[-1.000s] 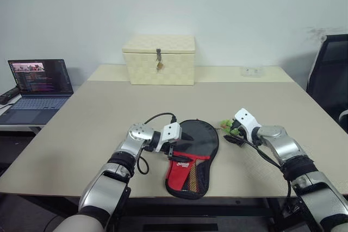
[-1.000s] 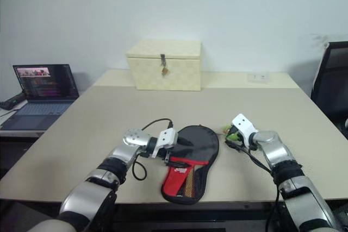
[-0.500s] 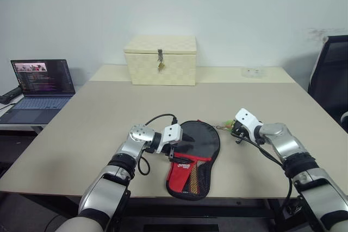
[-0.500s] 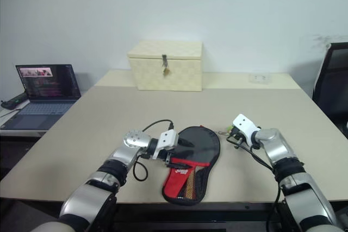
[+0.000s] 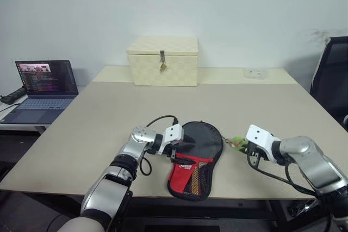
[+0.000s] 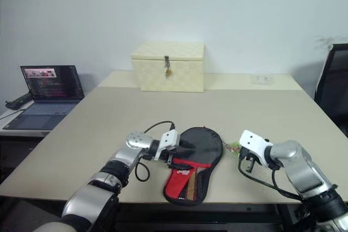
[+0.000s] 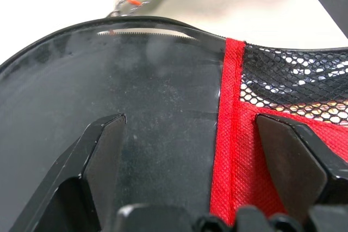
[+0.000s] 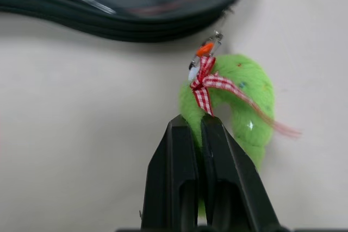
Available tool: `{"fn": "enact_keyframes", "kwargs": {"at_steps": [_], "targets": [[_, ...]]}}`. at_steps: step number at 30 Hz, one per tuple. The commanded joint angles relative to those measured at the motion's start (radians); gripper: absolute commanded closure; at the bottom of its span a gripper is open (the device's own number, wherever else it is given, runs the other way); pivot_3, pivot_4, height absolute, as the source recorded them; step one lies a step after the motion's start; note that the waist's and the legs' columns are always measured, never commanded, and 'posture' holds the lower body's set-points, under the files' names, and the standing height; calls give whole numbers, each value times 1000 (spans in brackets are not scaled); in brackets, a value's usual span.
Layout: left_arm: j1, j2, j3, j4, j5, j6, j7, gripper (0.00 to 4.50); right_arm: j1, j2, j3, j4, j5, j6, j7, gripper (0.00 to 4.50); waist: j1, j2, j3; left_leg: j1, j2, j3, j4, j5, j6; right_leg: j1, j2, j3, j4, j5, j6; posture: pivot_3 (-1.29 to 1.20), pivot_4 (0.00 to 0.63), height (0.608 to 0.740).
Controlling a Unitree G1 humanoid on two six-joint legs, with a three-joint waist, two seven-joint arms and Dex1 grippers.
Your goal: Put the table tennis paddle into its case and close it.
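Your left gripper [image 7: 187,150] is spread wide with the case [image 5: 194,158] right under it — one finger over the black face, the other over the red panel by the mesh. Your right gripper [image 8: 200,134] is clenched on the green tag [image 8: 239,104], close to the case's edge.
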State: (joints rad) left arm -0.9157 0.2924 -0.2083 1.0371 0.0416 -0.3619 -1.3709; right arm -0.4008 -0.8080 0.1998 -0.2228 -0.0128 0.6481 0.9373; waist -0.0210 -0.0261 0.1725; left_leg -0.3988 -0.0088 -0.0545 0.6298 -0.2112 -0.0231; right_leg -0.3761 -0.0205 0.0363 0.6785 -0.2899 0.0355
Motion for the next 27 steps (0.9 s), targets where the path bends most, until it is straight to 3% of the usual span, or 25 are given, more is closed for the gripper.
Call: {"fn": "enact_keyframes", "kwargs": {"at_steps": [1,15,27], "targets": [[42,-27,-61,55,61,13,-7,337,38,-41,-33,-123,38,46,25,4428,4,0,0,0,0,0,0,0,0,0,0,0,0,0,0,0,150,740],[31,-46,-65,86,74,16,29,337,121,-109,-3,-462,230,198,110,4428,22,-1,-1,0,0,-2,0,0,0,3,-1,-3,-4,-1,1,0,150,740],[17,-66,-67,109,84,8,56,337,262,-218,75,-593,332,155,198,4428,30,-1,-2,-1,0,-3,0,0,0,4,-1,-5,-8,-1,2,0,150,740]]}}
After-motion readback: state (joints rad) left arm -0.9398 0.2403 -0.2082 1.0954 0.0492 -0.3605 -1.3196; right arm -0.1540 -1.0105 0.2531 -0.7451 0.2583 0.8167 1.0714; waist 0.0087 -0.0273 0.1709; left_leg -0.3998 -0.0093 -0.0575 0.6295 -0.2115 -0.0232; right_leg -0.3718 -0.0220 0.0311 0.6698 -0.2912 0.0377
